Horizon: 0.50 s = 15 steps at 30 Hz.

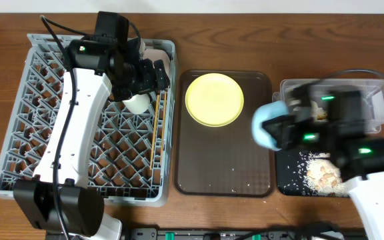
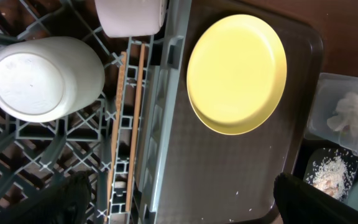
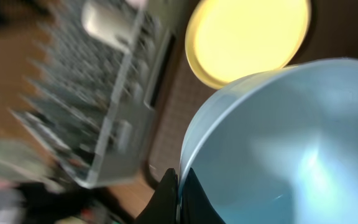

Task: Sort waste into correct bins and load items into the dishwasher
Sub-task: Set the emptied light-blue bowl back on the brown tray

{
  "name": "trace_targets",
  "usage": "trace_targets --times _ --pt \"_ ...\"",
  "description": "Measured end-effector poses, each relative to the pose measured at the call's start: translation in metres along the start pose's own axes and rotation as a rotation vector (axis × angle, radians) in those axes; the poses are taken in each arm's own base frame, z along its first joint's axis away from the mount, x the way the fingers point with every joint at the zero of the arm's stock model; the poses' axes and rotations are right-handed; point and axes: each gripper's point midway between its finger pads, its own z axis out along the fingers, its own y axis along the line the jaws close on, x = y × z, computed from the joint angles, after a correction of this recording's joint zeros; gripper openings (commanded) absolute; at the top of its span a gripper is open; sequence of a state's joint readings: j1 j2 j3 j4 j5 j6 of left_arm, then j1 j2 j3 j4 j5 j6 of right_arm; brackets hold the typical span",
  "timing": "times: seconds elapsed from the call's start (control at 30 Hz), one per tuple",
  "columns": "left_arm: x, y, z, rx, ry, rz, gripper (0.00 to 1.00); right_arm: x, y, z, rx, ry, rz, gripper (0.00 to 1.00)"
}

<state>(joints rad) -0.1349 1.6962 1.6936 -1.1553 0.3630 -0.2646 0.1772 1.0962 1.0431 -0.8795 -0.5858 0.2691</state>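
Now my right gripper point(image 3: 178, 190) pinches the blue bowl point(image 1: 267, 125) by its rim, seemingly firmly, over the edge of the brown tray point(image 1: 199, 167); lower it onto the tray, clear of my open left gripper point(image 1: 160, 75).

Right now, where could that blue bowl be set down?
The brown tray below the yellow plate is nearly bare. The lower half of the grey rack is free. Crowded: its top right, with cup, chopsticks and left claw.
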Motion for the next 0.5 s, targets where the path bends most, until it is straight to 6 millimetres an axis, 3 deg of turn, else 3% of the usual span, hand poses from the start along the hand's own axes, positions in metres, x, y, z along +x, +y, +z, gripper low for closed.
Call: trace_targets --times 0.13,0.27,0.5 --pt "0.000 0.000 0.000 0.000 0.000 0.000 0.95 0.034 0.022 0.043 0.113 0.123 -0.150 0.01" --pt "0.000 0.000 0.000 0.000 0.000 0.000 0.95 0.062 0.029 0.080 0.202 0.217 -0.257 0.01" --pt "0.000 0.000 0.000 0.000 0.000 0.000 0.95 0.097 0.013 0.126 0.322 0.363 -0.322 0.01"
